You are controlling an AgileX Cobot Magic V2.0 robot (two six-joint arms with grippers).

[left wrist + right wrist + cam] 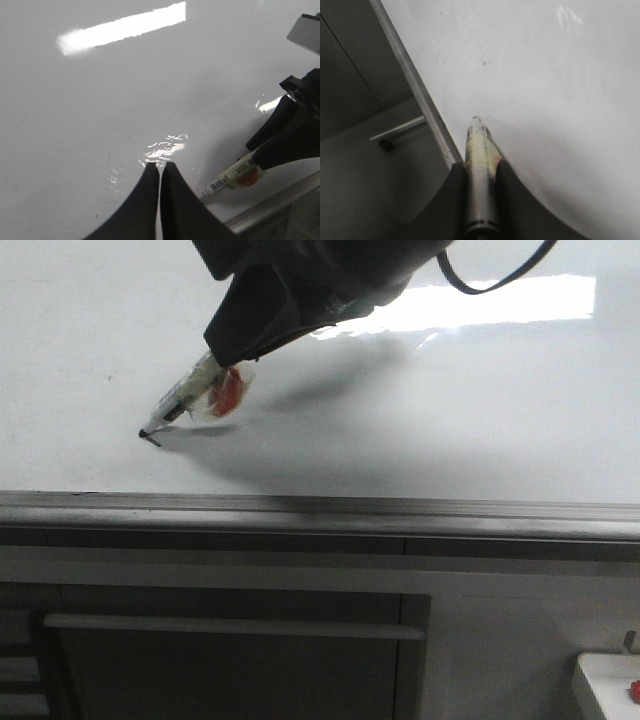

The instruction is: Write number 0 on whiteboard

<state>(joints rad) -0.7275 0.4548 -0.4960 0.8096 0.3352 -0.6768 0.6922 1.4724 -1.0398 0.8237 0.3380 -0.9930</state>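
Observation:
The whiteboard (450, 410) is a glossy white surface with a grey metal ledge (320, 510) along its near edge. My right gripper (232, 352) is shut on a marker (185, 400) with a white labelled barrel. The marker's tip rests on the board by a tiny black mark (150, 437). No drawn loop of the number 0 shows. In the right wrist view the marker (481, 150) sits between the fingers of the right gripper (480, 167), near the ledge (420, 95). My left gripper (160, 167) is shut and empty over the board, beside the marker (227, 180).
A bright light reflection (500, 300) lies on the board's far part. Below the ledge stands a dark grey cabinet (200, 670) with a pale handle bar (235, 627). A white object with a red piece (612, 685) is at the lower right.

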